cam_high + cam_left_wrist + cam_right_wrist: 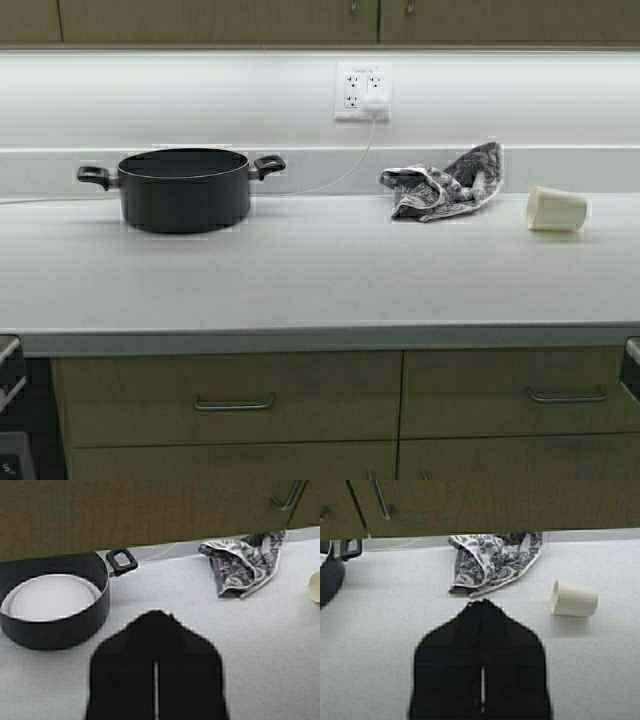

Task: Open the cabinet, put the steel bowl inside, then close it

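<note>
The steel bowl (49, 597) is seen inside the black pot (183, 188); the cabinet (320, 20) is shut; both grippers (156, 625) (481, 612) are held closed above the counter (320, 280), empty.

Only the bottom strip of the cabinet (320, 20) shows at the high view's top edge; its handles are cut off. The pot's (183, 190) wall hides its inside there. The left hand (156, 617) and right hand (481, 605) run off their wrist views' lower edges.
</note>
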`<state>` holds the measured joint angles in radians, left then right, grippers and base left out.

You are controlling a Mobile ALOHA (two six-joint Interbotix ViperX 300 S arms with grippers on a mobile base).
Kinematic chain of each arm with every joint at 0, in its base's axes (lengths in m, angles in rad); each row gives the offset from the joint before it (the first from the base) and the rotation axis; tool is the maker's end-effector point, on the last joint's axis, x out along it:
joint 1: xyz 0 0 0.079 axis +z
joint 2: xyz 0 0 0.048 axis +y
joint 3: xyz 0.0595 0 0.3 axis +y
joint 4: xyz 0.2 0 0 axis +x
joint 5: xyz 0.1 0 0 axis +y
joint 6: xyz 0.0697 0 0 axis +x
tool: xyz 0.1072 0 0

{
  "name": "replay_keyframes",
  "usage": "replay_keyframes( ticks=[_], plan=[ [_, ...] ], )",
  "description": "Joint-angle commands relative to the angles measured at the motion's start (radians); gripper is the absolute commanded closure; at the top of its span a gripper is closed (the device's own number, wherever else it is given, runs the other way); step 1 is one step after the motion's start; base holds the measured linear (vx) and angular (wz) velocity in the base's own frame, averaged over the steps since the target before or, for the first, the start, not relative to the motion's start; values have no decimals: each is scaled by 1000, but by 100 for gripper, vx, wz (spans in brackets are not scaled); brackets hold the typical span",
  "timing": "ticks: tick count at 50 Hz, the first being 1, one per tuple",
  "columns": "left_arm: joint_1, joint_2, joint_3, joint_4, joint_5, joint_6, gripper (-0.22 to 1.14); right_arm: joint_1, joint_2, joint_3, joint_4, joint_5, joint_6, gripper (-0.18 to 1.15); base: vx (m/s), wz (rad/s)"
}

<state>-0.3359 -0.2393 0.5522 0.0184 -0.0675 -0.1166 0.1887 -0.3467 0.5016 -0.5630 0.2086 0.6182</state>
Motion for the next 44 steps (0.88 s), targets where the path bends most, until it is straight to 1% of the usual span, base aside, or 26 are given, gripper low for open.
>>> replay_keyframes(
  ticks=[1, 44],
  plan=[
    [-2, -9, -9, 0, -9, 2, 87, 2, -17, -9, -2, -5, -5, 91, 0, 0],
    [-2, -8, -8, 0, -9, 2, 87, 2, -18, 2, -2, -5, -8, 91, 0, 0]
  ],
)
